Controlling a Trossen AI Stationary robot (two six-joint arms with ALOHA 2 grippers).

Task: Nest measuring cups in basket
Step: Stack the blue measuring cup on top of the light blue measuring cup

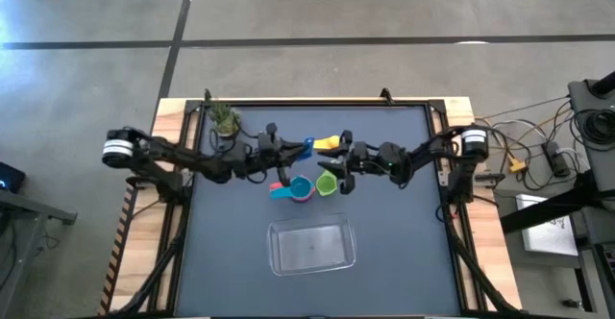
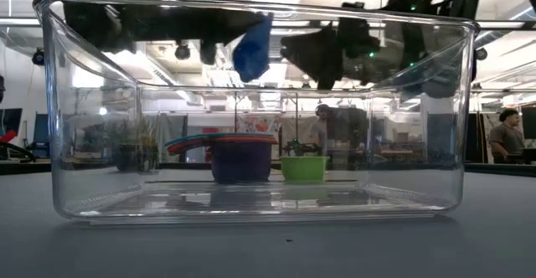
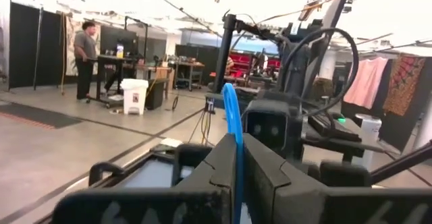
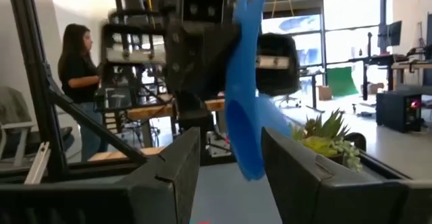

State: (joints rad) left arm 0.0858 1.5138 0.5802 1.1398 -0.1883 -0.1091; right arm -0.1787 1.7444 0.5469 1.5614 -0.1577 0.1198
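6 measuring cups (image 1: 303, 188), 1 basket (image 1: 274, 252), 1 plant (image 1: 226, 119), 2 arms (image 1: 173, 156)

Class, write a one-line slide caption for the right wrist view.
Left gripper holds the blue cup between the open right gripper's fingers, plant behind.

Bright overhead ceiling lights flare in the wrist views, glare streaks the clear basket (image 2: 84, 102), and near surfaces blur.

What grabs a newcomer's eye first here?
The blue cup held up in mid-air between both arms, clamped in the left gripper, the open right gripper facing it. Below, stacked cups and a green cup sit behind the empty basket.
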